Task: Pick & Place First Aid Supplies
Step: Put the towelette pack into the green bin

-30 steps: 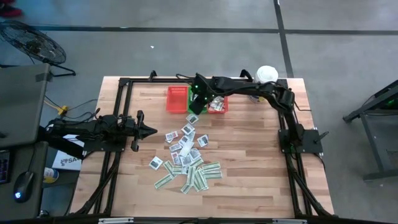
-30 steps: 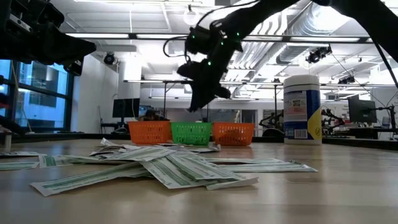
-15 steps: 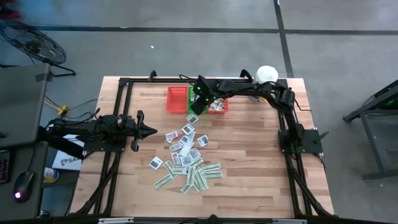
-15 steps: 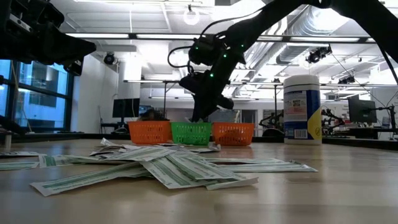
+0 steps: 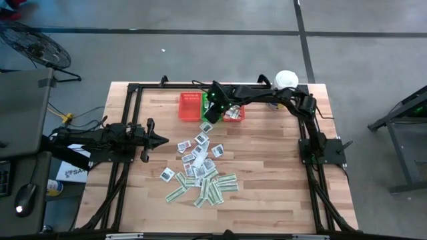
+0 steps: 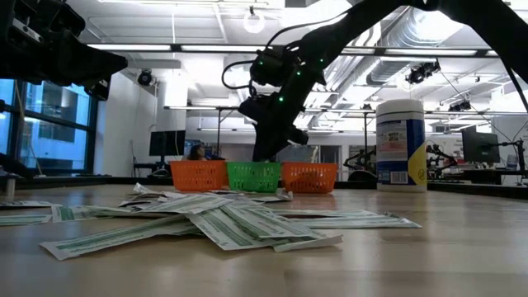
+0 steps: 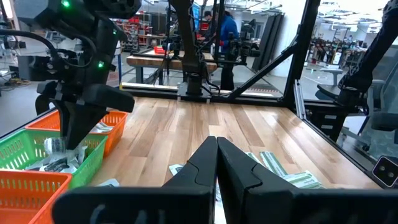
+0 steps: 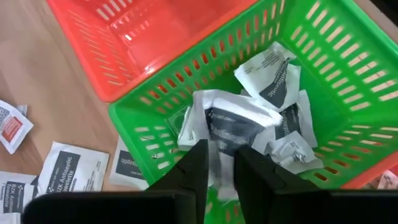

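The first aid supplies (image 5: pixel 200 170) lie scattered on the wooden table, white square packets and green-striped strips. My right gripper (image 8: pixel 221 171) hangs over the green basket (image 8: pixel 155 134), slanting down, its fingers a little apart. Under it a few white packets (image 8: pixel 273 74) lie in the basket, and one packet (image 8: pixel 233 124) shows in the gap between the fingers; I cannot tell whether it touches them. My left gripper (image 7: pixel 216 149) waits shut and level at the table's left side (image 5: pixel 163 139).
A red basket (image 5: pixel 189 105) stands left of the green one, and another (image 5: pixel 235 115), holding packets, right of it. A white tub with a blue label (image 6: pixel 400 144) stands at the far right corner. A black frame rail (image 5: pixel 130 127) runs round the table.
My right gripper has sunk toward the green basket and now stands low over it. The left arm has kept still.
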{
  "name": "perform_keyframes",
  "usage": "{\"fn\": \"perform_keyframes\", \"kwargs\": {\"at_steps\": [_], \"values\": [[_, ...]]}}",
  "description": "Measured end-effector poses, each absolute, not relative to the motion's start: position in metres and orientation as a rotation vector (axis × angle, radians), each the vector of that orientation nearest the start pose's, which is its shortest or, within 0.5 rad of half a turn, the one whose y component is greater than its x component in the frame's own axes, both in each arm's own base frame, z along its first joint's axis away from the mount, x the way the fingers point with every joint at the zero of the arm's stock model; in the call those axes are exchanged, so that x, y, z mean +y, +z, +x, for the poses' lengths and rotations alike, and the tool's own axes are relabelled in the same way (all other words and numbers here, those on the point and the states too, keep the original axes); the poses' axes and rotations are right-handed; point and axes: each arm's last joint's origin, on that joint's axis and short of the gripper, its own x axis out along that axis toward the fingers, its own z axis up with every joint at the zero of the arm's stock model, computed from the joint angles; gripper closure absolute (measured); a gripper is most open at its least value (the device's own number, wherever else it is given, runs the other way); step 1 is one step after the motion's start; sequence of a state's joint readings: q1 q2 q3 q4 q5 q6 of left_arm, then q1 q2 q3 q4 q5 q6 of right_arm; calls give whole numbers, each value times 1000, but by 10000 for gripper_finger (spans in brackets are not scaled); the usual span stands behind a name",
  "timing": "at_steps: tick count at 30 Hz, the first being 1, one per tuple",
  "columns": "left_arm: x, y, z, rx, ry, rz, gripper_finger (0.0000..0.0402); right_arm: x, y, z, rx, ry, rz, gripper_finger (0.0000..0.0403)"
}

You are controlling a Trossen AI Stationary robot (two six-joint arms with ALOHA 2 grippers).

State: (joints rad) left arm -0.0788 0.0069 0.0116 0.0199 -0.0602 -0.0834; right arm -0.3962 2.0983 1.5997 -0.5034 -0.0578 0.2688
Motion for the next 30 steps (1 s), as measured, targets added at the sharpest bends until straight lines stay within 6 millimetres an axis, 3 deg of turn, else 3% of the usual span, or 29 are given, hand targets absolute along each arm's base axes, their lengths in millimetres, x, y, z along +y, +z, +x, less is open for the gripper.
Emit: {"fn": "perform_keyframes", "kwargs": {"at_steps": [17,25,30], "values": [[-6,169,97,-23,-20,-85,400,-165,186,417,907,-496,644,257],[-6,169,97,-24,-20,-85,400,-152,206,417,848,-547,719,208],[-6,169,97,-24,-19,-85,400,-134,221,415,849,-530,739,185]]}}
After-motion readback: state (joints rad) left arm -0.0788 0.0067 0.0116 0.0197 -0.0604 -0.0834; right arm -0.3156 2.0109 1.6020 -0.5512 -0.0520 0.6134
